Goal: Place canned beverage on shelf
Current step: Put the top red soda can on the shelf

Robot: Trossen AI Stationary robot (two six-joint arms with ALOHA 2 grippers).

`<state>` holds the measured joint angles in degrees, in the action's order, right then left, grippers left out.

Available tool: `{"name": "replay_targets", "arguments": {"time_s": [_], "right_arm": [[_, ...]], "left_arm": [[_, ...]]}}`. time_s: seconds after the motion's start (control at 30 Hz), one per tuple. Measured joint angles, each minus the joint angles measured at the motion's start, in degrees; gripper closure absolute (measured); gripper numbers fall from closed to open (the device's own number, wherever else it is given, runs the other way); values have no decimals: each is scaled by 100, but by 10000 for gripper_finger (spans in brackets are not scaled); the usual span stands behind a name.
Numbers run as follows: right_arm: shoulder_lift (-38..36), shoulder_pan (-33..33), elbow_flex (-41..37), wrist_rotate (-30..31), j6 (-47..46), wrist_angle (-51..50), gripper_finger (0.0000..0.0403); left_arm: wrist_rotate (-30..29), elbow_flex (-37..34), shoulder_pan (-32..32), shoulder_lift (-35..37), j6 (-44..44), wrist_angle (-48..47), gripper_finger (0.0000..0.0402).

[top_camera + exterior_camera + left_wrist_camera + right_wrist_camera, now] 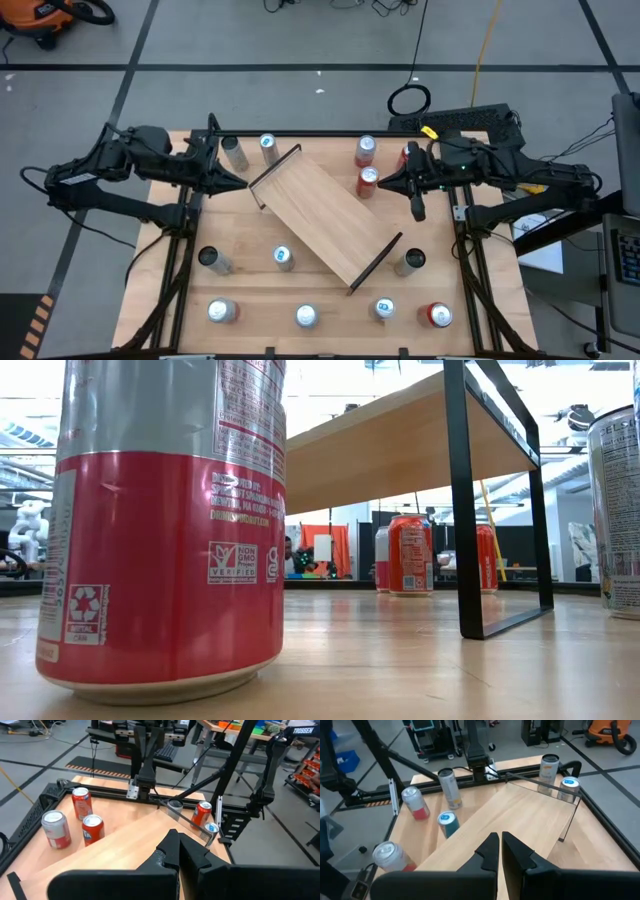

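Observation:
The shelf is a light-wood board with a black rail at each short end. It stands slantwise at the table's middle, on its rails. Nothing stands on it. Several beverage cans stand upright on the tabletop around it, among them red ones at the far right and silver ones at the far left. My left gripper hovers shut above the shelf's far-left corner, pointing at the board. My right gripper hovers shut above the red cans, facing the board. Neither holds anything.
More cans stand in a row along the near edge and beside the shelf. One red can stands close before the low camera. A black frame edges the table. Bare tabletop lies between the near cans and the shelf.

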<state>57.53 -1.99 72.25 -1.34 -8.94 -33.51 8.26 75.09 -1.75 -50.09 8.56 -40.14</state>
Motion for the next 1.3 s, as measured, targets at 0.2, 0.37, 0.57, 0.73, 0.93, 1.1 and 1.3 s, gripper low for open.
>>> {"name": "replay_targets", "arguments": {"time_s": [0.2, 0.37, 0.57, 0.73, 0.93, 1.1, 1.3], "right_arm": [[32, 1, 0, 4, -130, 177, 403], [29, -1, 0, 6, 133, 203, 403], [29, -6, 0, 6, 307, 201, 403], [37, -6, 100, 10, 318, 159, 403], [162, -39, 641, 591, 382, 70, 403], [474, -306, 1423, 885, 640, -598, 403], [910, -662, 2129, 878, 815, -1586, 403]], "left_arm": [[-458, 0, -16, -48, -26, -1, 402], [-928, -2, -15, -126, -26, 2, 402], [-1057, -2, -14, -210, 13, 0, 402], [-1068, -2, -10, -243, 15, 0, 402], [-1245, -2, -10, -242, 7, 1, 402], [-1608, -2, -12, -240, 4, 0, 402], [-1900, -2, -10, -243, 9, -9, 402]]}}
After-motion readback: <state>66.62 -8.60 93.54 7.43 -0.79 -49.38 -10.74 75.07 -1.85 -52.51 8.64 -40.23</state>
